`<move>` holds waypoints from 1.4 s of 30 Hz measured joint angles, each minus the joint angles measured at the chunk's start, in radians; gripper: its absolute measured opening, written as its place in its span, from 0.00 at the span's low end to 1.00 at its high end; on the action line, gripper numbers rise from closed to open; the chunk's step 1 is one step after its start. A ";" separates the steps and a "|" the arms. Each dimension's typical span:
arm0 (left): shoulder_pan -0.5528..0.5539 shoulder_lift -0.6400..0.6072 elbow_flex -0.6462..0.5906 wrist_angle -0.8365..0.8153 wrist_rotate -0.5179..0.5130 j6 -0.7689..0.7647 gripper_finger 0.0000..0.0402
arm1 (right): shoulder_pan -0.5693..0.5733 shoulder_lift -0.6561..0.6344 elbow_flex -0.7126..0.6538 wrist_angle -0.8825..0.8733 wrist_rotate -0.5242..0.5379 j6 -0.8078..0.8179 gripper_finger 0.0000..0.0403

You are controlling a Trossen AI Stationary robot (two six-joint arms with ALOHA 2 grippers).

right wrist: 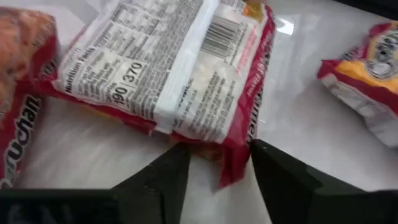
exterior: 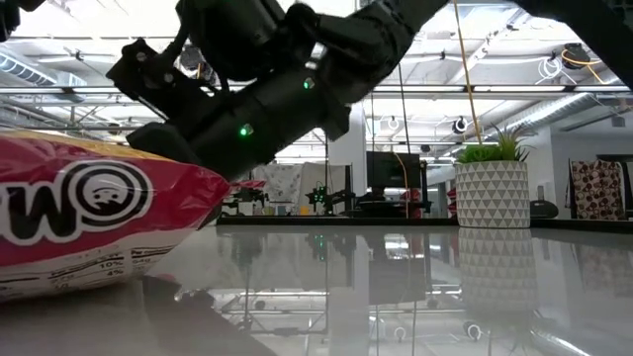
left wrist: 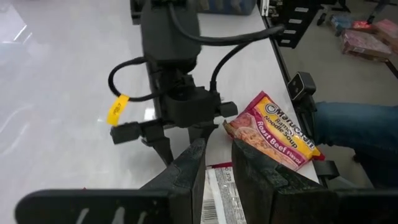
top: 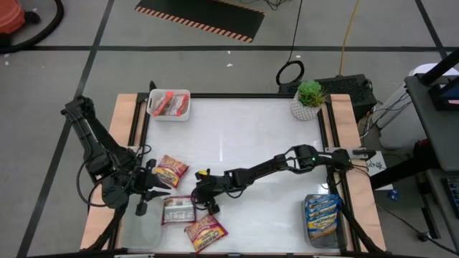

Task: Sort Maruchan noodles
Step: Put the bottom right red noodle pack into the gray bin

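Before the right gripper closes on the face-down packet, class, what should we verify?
1. Right gripper around the edge of the face-down packet: ok.
2. Right gripper open: ok.
3. Left gripper apart from that packet: ok, beside it.
4. Roast beef packet apart from the target: cannot tell, they lie very close.
5. White bin holds red packets with room left: ok.

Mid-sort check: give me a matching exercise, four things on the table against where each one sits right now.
Things:
1. blue packets
2. orange-red packets
3. face-down packet
4. potted plant

Places:
a. in the white bin
b. edge between the open right gripper fingers
c. at a corner of the table
d. in the clear bin

Pairs: 1-d, 2-a, 3-b, 4-c
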 joint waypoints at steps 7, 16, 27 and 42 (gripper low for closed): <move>0.000 0.000 0.000 0.000 0.000 0.001 0.21 | -0.006 0.020 0.001 0.051 -0.031 0.001 0.17; 0.000 0.000 0.000 0.000 0.000 0.002 0.21 | -0.010 -0.014 -0.003 0.032 0.083 0.001 0.01; 0.000 0.019 0.000 0.025 -0.079 0.019 0.21 | -0.036 -0.185 -0.003 -0.069 0.182 0.177 0.00; 0.000 0.132 -0.001 0.296 -0.269 0.388 0.23 | 0.040 -0.541 -0.128 -0.226 0.572 0.170 0.00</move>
